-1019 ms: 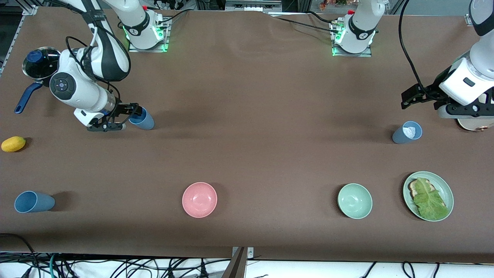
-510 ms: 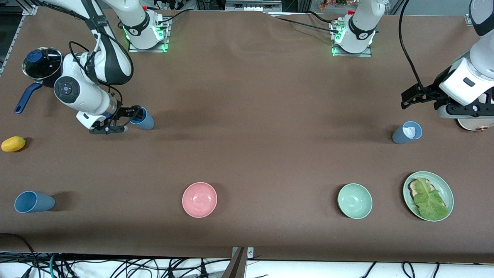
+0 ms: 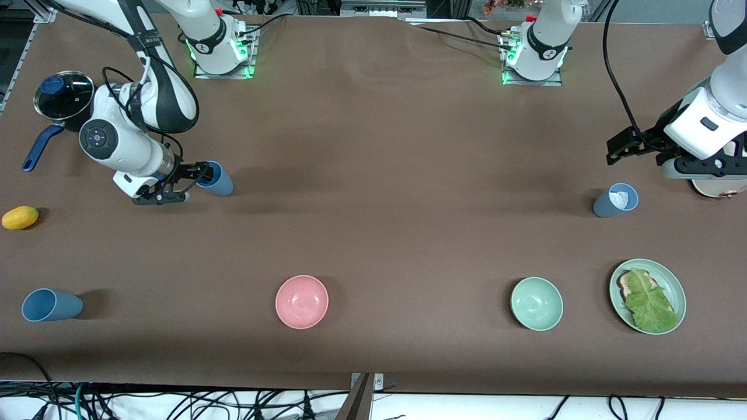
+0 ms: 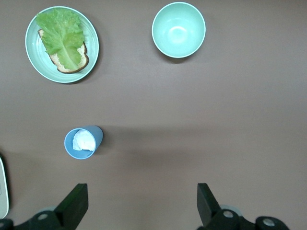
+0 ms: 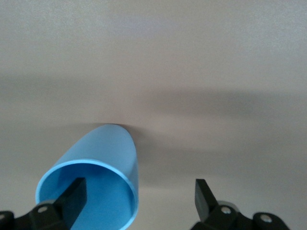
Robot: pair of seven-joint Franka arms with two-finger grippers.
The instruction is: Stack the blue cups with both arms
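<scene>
No cups were stacked yet. The right gripper [image 3: 195, 182], fingers spread, had one finger inside the rim of a blue cup [image 3: 217, 180] near its base, not clamped. The left gripper [image 3: 627, 143] waited released above the cup with white stuffing [image 3: 615, 201]. A third cup [image 3: 51, 305] stood untouched.

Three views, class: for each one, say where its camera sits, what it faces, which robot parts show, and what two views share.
Front view: high across the table, facing both bases; shows both arms, right gripper at a blue cup.
Left wrist view: looks down past the open left gripper at the cup with white inside, green bowl, plate.
Right wrist view: open fingers straddling the cup's rim.
Shared: front and left wrist views both show bowl and plate.
</scene>
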